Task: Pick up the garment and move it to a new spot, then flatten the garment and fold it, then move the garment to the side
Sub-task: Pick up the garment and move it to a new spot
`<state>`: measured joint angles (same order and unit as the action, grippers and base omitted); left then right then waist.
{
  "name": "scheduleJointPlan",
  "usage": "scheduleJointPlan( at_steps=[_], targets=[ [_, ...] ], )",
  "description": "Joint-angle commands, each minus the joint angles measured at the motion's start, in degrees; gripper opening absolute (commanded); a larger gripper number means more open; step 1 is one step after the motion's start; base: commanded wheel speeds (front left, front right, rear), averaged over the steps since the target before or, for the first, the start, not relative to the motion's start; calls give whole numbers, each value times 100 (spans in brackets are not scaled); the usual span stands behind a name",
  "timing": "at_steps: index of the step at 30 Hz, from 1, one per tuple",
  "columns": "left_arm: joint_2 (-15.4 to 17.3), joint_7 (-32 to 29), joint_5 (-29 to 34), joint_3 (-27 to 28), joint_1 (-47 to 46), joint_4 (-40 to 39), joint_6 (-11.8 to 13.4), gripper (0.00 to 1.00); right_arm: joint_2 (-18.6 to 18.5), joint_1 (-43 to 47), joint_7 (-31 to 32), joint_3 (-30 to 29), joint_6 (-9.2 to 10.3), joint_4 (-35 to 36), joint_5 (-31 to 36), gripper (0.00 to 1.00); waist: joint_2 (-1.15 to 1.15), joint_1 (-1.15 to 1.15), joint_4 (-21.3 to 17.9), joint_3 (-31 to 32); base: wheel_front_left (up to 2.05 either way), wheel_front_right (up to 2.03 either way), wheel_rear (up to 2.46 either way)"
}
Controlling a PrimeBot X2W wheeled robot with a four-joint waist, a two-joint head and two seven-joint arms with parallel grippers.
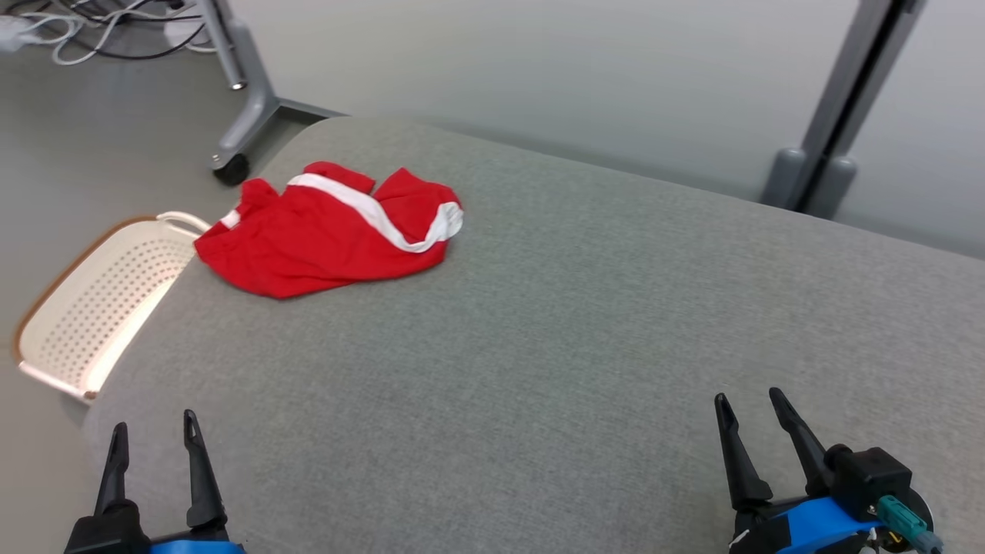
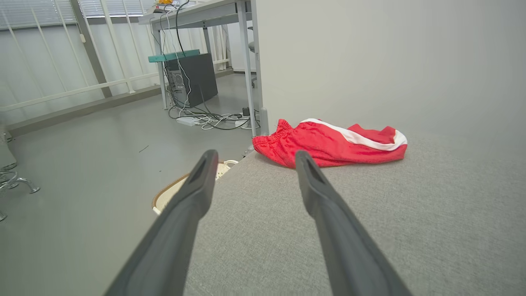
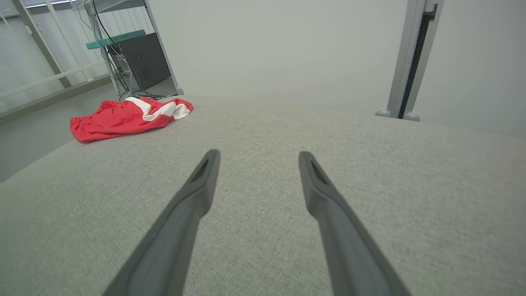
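Note:
The garment [image 1: 323, 231] is a pair of red shorts with white stripes, lying crumpled near the far left corner of the grey fabric surface [image 1: 554, 331]. It lies ahead in the left wrist view [image 2: 328, 144] and off to the far left in the right wrist view [image 3: 123, 117]. My left gripper [image 1: 154, 431] hovers open at the near left edge, well short of the garment [image 2: 254, 158]. At the near right my right gripper [image 1: 750, 404] stands open with nothing between its fingers [image 3: 259, 158].
A white perforated basket [image 1: 92, 308] sits on the floor just off the surface's left edge, below the garment. A wheeled stand leg [image 1: 238, 115] and cables lie beyond on the floor. A grey post [image 1: 839, 115] stands at the far right.

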<state>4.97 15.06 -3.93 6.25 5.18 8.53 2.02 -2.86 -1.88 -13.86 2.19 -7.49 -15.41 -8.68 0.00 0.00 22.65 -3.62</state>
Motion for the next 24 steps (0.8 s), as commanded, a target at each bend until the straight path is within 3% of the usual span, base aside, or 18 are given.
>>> scheduleJointPlan(
  at_steps=[1,11,19,24],
  targets=[
    [2,16,1,-1,10,-39,23,100,-8,-4,9,-10,-1,37,42,100,0,0,161,-95,0,0,0],
    [-27,16,-67,132,118,-94,70,100,-9,-7,53,40,-1,126,89,100,0,0,393,-189,0,0,0],
    [-46,16,-140,163,-117,-87,68,100,-95,-88,93,46,-1,238,127,100,0,0,203,-329,0,0,0],
    [183,16,-160,220,-776,14,-48,100,-208,-274,159,-27,-1,432,174,100,0,0,-11,-582,0,0,0]
  ],
)
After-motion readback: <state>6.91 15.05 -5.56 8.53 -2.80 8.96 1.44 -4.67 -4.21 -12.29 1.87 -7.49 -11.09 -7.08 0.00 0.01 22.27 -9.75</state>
